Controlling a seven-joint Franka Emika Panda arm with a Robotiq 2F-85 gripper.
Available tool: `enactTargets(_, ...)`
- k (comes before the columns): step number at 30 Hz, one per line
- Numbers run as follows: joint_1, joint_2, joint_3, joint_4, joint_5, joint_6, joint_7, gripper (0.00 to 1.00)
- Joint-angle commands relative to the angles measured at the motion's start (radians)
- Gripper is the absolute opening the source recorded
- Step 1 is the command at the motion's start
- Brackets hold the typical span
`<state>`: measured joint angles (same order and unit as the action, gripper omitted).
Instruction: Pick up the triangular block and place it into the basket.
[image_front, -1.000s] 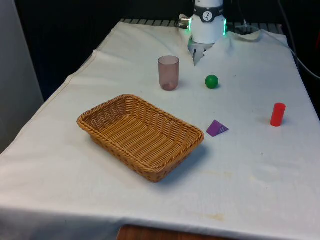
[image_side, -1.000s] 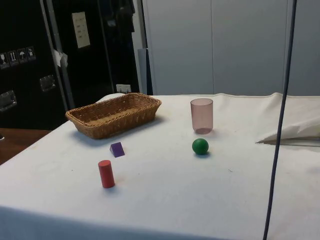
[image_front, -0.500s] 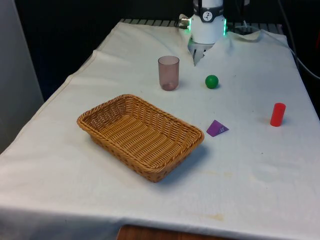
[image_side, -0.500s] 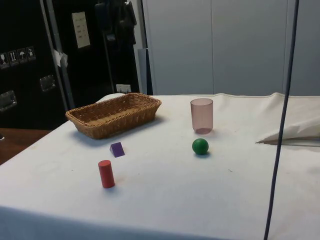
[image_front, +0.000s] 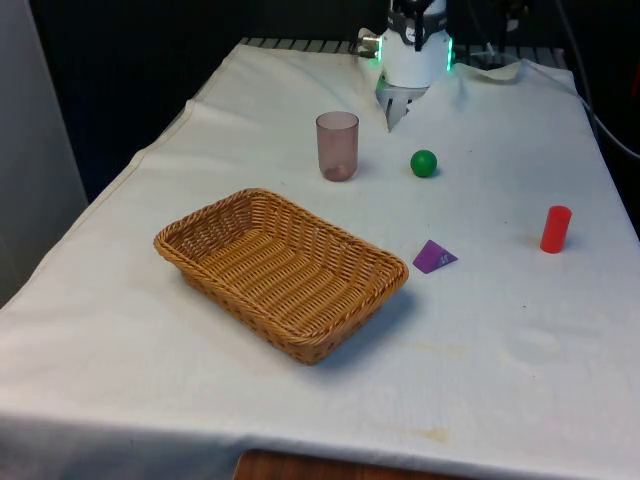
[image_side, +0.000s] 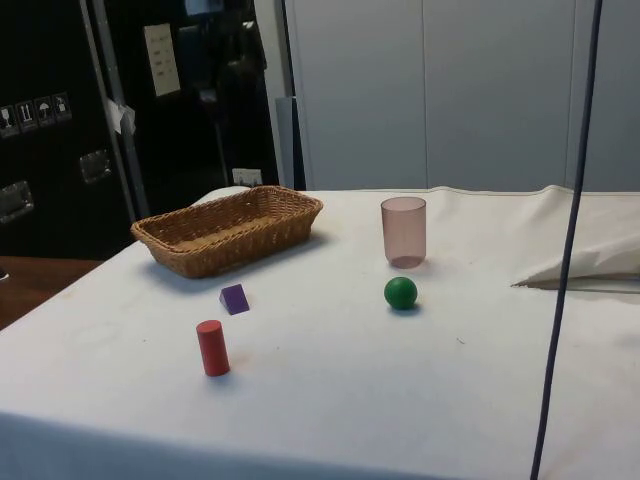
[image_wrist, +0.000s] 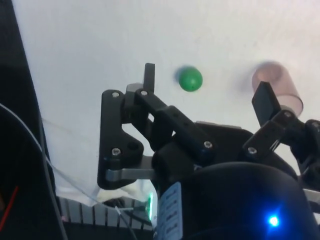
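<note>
The purple triangular block (image_front: 434, 256) lies on the white cloth just off the wicker basket's corner on the front view's right, and shows in the side view as the block (image_side: 234, 298) in front of the basket (image_side: 225, 250). The basket (image_front: 262, 193) holds nothing. My gripper (image_wrist: 207, 87) is open, its fingers (image_wrist: 149, 75) spread wide with nothing between them. It hangs high over the far end of the table, looking down on the green ball and the cup, well away from the block.
A translucent pink cup (image_front: 337, 145) and a green ball (image_front: 424, 163) stand at the far end, below the gripper. A red cylinder (image_front: 555, 229) stands upright near the edge on the front view's right. A cable (image_side: 565, 250) hangs across the side view.
A dark shape high in the side view has drifted left and lower. Nothing on the table has moved.
</note>
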<state>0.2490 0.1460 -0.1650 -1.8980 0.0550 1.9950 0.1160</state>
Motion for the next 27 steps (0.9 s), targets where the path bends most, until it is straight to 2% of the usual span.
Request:
enactTargets(1,0.005,0.004,0.006,-0.009,0.001,0.028,0.013,1.0)
enactTargets(7,0.007,0.02,0.034,-0.033,-0.001,0.091,0.047,1.0)
enactTargets(9,0.003,0.022,0.039,-0.031,0.0,0.084,0.044,1.0)
enactTargets(11,0.006,0.034,0.046,-0.042,-0.003,0.121,0.067,1.0)
enactTargets(16,0.004,0.058,0.049,-0.054,-0.002,0.161,0.095,1.0)
enactTargets(17,0.003,0.057,0.05,-0.051,-0.001,0.15,0.088,1.0)
enactTargets(24,0.004,0.114,0.049,-0.053,-0.003,0.227,0.137,1.0)
enactTargets(25,0.003,0.099,0.05,-0.055,-0.001,0.203,0.125,1.0)
enactTargets(27,0.004,0.122,0.048,-0.051,-0.004,0.236,0.14,1.0)
